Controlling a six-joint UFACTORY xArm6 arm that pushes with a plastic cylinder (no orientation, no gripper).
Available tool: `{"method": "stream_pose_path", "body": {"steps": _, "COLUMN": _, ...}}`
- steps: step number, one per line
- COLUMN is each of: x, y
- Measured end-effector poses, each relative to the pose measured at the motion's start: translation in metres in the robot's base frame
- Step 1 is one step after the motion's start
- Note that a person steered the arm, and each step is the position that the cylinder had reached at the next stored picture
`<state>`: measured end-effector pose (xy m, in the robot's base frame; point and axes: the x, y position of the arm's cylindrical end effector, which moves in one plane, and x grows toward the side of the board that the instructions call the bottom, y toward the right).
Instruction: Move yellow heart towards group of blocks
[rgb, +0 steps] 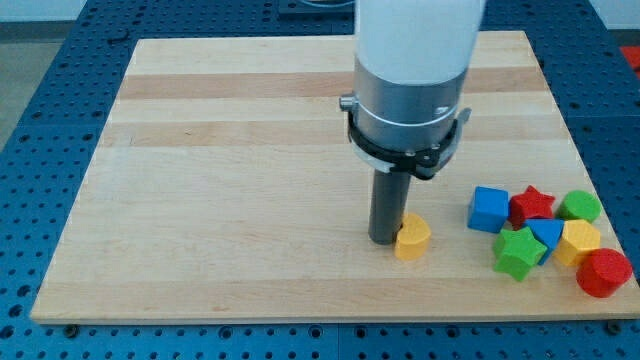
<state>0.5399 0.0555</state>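
The yellow heart (412, 238) lies on the wooden board (240, 180) right of centre, near the view's bottom. My tip (384, 239) stands just left of it and touches its left side. To the view's right sits a group of blocks: a blue cube (488, 209), a red star (532, 204), a green rounded block (580, 206), a green star (518, 252), a small blue block (547, 232), a yellow hexagon (579, 241) and a red cylinder (604, 272). A gap of bare board separates the heart from the group.
The arm's wide white and grey body (412, 80) hangs over the board's middle top. The board's bottom edge (330, 318) runs close below the heart. A blue perforated table (40, 120) surrounds the board.
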Motion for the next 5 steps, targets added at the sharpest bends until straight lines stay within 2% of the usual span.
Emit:
{"method": "stream_pose_path", "body": {"steps": 1, "x": -0.005, "y": 0.000}}
{"method": "stream_pose_path", "body": {"steps": 4, "x": -0.002, "y": 0.071}}
{"method": "stream_pose_path", "body": {"steps": 5, "x": -0.002, "y": 0.077}}
